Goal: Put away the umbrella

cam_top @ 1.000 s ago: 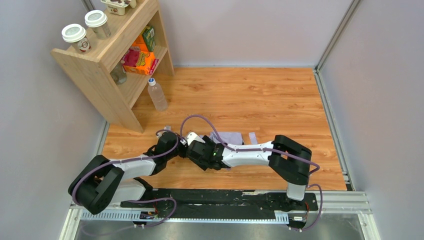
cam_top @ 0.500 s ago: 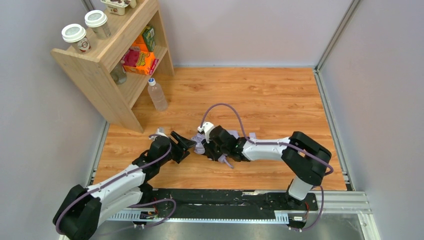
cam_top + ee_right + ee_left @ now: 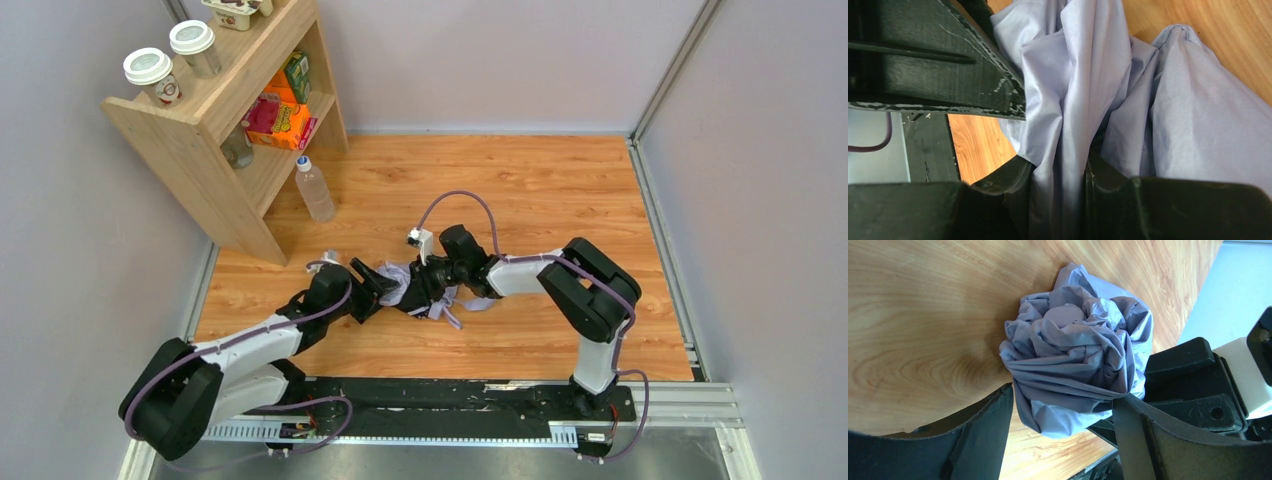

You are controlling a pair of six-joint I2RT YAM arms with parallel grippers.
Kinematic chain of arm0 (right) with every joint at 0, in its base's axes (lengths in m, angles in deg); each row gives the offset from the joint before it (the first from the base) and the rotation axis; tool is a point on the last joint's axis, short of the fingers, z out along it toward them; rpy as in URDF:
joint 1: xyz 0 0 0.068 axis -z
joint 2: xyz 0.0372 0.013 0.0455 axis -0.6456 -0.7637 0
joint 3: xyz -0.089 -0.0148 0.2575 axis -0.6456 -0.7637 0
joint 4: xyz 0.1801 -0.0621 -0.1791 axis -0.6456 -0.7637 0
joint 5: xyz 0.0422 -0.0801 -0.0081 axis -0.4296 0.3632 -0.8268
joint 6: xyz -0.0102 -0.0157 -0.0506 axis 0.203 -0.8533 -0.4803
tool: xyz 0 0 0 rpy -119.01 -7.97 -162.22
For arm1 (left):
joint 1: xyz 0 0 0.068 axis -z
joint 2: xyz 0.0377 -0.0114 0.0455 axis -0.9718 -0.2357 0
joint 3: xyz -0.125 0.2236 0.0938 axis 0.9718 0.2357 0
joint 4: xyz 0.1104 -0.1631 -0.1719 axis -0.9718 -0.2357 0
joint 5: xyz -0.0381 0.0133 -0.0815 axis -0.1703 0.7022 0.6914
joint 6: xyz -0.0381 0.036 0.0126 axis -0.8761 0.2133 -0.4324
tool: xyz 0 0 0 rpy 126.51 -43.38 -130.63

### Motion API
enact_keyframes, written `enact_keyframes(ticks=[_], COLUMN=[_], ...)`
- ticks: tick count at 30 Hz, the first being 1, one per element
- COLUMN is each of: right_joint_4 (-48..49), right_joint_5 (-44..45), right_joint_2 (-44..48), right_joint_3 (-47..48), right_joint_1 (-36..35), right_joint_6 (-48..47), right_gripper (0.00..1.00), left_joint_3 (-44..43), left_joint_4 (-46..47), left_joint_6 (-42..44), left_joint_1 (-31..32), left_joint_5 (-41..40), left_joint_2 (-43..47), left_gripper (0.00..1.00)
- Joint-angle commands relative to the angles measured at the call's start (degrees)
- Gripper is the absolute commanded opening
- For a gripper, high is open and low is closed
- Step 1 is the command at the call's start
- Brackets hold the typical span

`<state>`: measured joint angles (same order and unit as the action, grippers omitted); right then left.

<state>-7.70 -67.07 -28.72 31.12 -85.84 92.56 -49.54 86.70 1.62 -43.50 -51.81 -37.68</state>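
Pinning umbrella (image 3: 1173, 110) on surface (image 3: 520, 190): our right gripper (image 3: 1058, 170) jaws clenched on fabric folds, we judge to steady bundle; left gripper (image 3: 1063, 397) jaws released, straddling bunched end for regrasp.

The surface (image 3: 560, 190) is lying open far and right, while the shelf (image 3: 215, 150) and bottle (image 3: 313, 188) are blocking the far left and the left arm (image 3: 255, 340) and right arm (image 3: 520, 272) are crowding the middle around the umbrella (image 3: 398, 282).
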Motion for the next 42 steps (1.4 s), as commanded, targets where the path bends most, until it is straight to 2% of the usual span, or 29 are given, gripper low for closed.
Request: enact_keyframes(ticks=[1, 12, 14, 15, 16, 17, 21, 22, 23, 24, 25, 27, 30, 35, 39, 42], right_joint_4=[-9.06, -7.22, -7.13, -7.65, -7.92, -8.09, -11.60, -13.09, -14.67, -16.34, -19.31, -23.54, -28.55, -37.78, -45.70, -45.46], right_joint_5=[-8.50, -19.39, -20.46, -20.98, -21.25, -21.16, -17.74, -15.99, -13.98, -13.00, -10.81, -7.64, -1.58, 15.01, 32.42, 35.70], right_joint_2=[-6.83, -9.64, -9.65, -9.56, -9.47, -9.21, -6.75, -5.79, -4.82, -3.86, -3.06, -1.13, 1.68, 7.39, 8.90, 7.85], right_joint_3=[-1.62, 0.14, 0.05, 0.23, 0.40, 0.32, 1.02, 1.28, 1.63, 2.24, 2.86, 4.35, 6.37, 10.85, 16.65, 17.98], right_joint_1=[-0.69, -0.87, -1.31, -1.57, -1.66, -1.83, -2.01, -2.01, -2.01, -2.01, -2.27, -2.71, -3.15, -4.99, -10.17, -12.73], right_joint_6=[0.39, 1.44, 1.53, 1.44, 1.44, 1.62, 1.27, 1.53, 1.53, 1.27, 1.18, 0.04, 0.21, -0.49, -3.74, -3.75], right_gripper=[0.00, 0.00, 0.00, 0.00, 0.00, 0.00, 0.01, 0.04, 0.06, 0.10, 0.21, 0.29, 0.56, 0.81, 0.92, 0.95], left_joint_3=[-2.37, 1.93, 3.17, 3.86, 4.31, 5.27, 6.07, 6.42, 6.59, 6.86, 6.86, 7.12, 7.47, 7.83, 7.83, 7.74], left_joint_4=[4.28, 13.24, 15.88, 17.71, 19.03, 20.44, 21.95, 22.30, 22.56, 22.56, 22.65, 22.56, 22.56, 21.78, 19.84, 18.44], left_joint_6=[1.79, 0.47, 0.12, -0.05, -0.49, -0.93, -2.25, -2.77, -2.87, -3.39, -3.48, -3.74, -4.09, -4.54, -4.89, -4.80], left_joint_1=[0.01, -0.08, -0.08, -0.08, -0.08, -0.08, 0.01, 0.01, 0.01, 0.01, 0.01, 0.01, 0.27, 0.62, 1.33, 1.77], left_joint_5=[-1.25, -3.72, -3.28, -3.19, -3.02, -2.49, -0.48, -0.12, 0.23, 0.50, 0.68, 1.03, 1.82, 2.00, 1.65, 1.12], left_joint_2=[-5.99, -20.24, -22.62, -23.93, -24.64, -25.51, -27.72, -28.07, -28.07, -27.99, -27.98, -27.72, -27.11, -25.09, -22.72, -20.70], left_gripper=[0.77, 0.78, 0.68, 0.54, 0.48, 0.37, 0.16, 0.12, 0.03, 0.01, 0.00, 0.00, 0.00, 0.00, 0.00, 0.00])
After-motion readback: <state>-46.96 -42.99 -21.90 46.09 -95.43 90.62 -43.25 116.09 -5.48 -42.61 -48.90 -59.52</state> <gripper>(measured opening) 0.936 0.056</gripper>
